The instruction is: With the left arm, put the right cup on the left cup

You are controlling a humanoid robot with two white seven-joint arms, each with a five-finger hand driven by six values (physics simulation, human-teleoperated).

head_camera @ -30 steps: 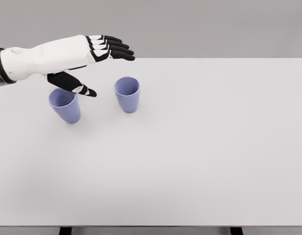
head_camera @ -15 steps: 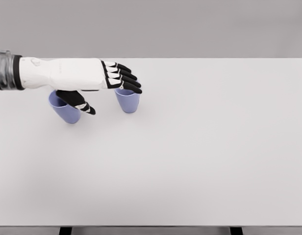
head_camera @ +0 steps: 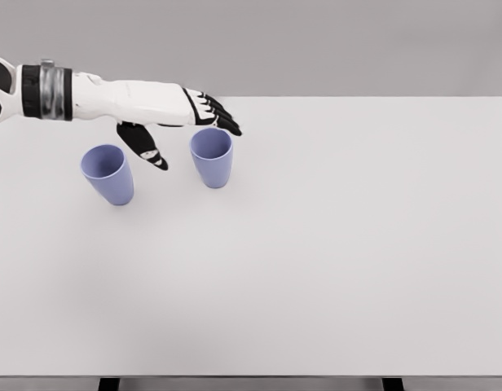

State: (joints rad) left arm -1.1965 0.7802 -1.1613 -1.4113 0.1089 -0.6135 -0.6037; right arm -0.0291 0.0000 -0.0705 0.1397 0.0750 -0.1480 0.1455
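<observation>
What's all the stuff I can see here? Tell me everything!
cups: 2, light purple, both upright on the table's far left part; left cup, right cup
table: 1, white, fills most of the view
wall: 1, grey, behind the table
table legs: 2, dark, at the bottom edge
left hand: 1, white with black fingers, open, comes in from the left, fingers behind the right cup's rim, thumb down between the cups
right hand: not seen

left cup point(head_camera: 108, 173) stands left of right cup point(head_camera: 212, 156).

left hand point(head_camera: 165, 114) open, beside right cup point(head_camera: 212, 157)
</observation>
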